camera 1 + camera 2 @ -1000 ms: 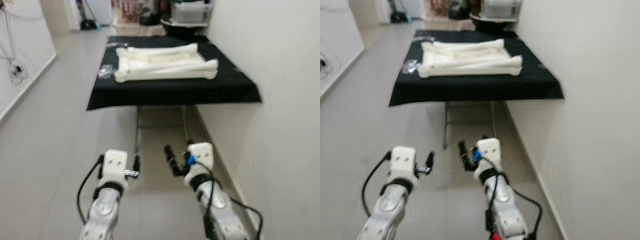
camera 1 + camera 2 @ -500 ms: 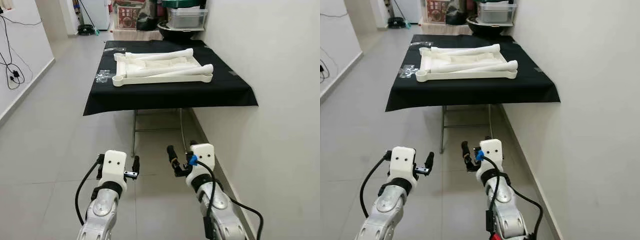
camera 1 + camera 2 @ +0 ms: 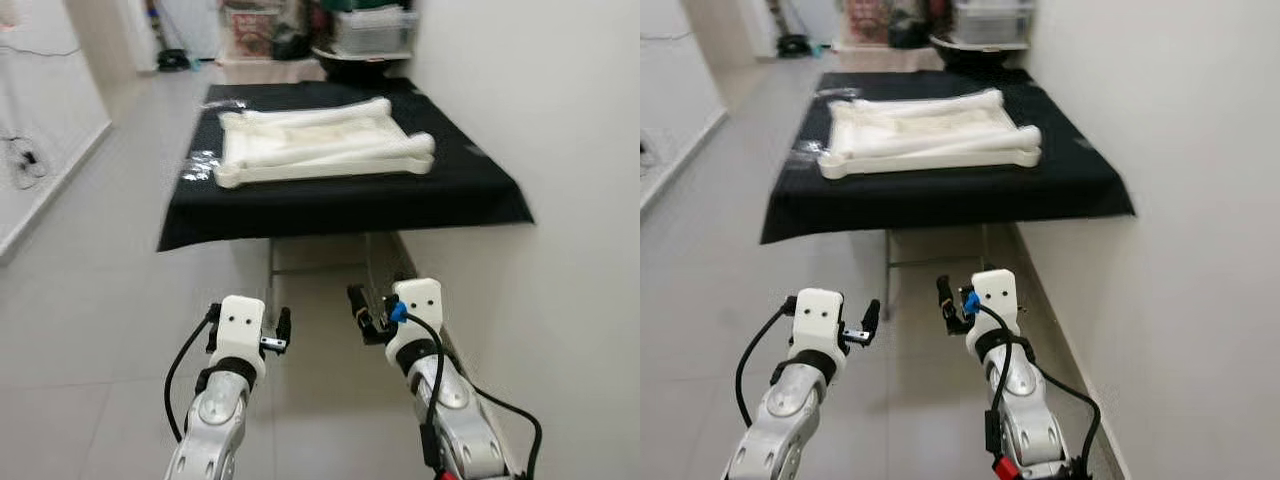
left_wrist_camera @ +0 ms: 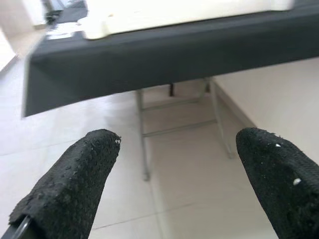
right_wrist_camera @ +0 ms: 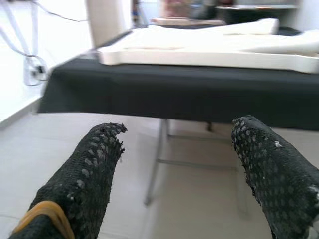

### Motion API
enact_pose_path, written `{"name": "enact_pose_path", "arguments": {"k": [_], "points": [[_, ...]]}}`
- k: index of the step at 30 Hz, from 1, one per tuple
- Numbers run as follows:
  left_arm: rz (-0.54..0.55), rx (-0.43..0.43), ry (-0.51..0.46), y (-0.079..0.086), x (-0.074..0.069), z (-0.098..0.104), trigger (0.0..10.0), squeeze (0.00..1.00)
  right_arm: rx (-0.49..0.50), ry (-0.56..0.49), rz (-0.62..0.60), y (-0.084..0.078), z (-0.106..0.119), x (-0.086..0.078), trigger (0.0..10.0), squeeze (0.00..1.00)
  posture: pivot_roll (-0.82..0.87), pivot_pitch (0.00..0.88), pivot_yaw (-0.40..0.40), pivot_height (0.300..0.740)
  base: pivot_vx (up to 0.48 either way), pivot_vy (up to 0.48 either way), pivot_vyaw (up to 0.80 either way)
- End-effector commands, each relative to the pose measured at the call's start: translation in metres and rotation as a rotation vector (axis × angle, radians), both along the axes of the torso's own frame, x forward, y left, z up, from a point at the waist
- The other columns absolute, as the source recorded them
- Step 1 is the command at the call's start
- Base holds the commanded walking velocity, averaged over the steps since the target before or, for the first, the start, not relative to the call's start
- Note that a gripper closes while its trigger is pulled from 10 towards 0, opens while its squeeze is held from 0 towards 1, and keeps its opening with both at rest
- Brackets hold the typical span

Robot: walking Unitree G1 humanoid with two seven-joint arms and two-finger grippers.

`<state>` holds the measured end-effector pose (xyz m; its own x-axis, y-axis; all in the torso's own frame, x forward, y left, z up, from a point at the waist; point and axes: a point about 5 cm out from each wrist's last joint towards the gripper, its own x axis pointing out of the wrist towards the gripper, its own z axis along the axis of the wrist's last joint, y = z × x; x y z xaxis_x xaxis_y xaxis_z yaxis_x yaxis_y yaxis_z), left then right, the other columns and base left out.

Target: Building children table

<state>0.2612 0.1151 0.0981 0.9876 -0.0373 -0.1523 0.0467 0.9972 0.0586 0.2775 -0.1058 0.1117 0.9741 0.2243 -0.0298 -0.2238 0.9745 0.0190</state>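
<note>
Ahead on the far side of a stretch of pale tiled floor (image 3: 90,300), the left eye view shows a table draped in a black cloth (image 3: 340,195), set against the white wall (image 3: 560,200) on the right. At the far end of the room stand a dark bowl (image 3: 355,62) and a clear storage box (image 3: 372,28); a cable (image 3: 25,155) hangs on the left wall. Near the cloth's left edge lies a small clear packet (image 3: 200,165), too blurred to read. The children's table parts (image 3: 320,145) lie on the cloth: a cream-white flat panel with long rounded legs laid across it. Low and near, the left gripper (image 3: 283,328) and right gripper (image 3: 356,308) are held above the floor, well short of the table, nothing between their fingers.

In the right eye view the same parts lie on the cloth, and metal legs (image 3: 887,285) show beneath the overhang.

In the left wrist view, two black dotted fingers (image 4: 75,184) stand wide apart, empty, with the cloth's edge and folding legs beyond.

In the right wrist view, the fingers (image 5: 89,169) are likewise spread and empty, aimed at the table's near edge; a yellow band circles one finger's base.
</note>
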Motion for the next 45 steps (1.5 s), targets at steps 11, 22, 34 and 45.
{"name": "enact_pose_path", "arguments": {"k": [11,22,34,45], "points": [[0.017,-0.006,0.016,0.001,0.0,-0.004,10.0,0.0,0.006,0.007,0.021,0.005,-0.002,0.0,10.0,0.0,0.03,0.0,-0.047,0.74,0.299,0.044,0.0],[0.013,-0.004,0.007,0.004,0.002,-0.003,10.0,0.0,0.04,0.01,-0.047,-0.001,-0.002,0.005,10.0,0.0,0.02,0.0,-0.031,0.74,0.287,0.297,0.0],[0.001,0.016,-0.023,0.002,0.002,0.002,10.0,0.0,0.047,0.023,-0.085,-0.007,-0.003,0.007,10.0,0.0,0.03,0.0,-0.042,0.74,0.292,0.319,0.0],[-0.001,0.0,-0.011,0.002,0.004,0.0,10.0,0.0,0.032,0.002,-0.103,-0.009,-0.001,0.009,10.0,0.0,0.03,0.0,-0.042,0.74,0.289,0.287,0.0]]}}
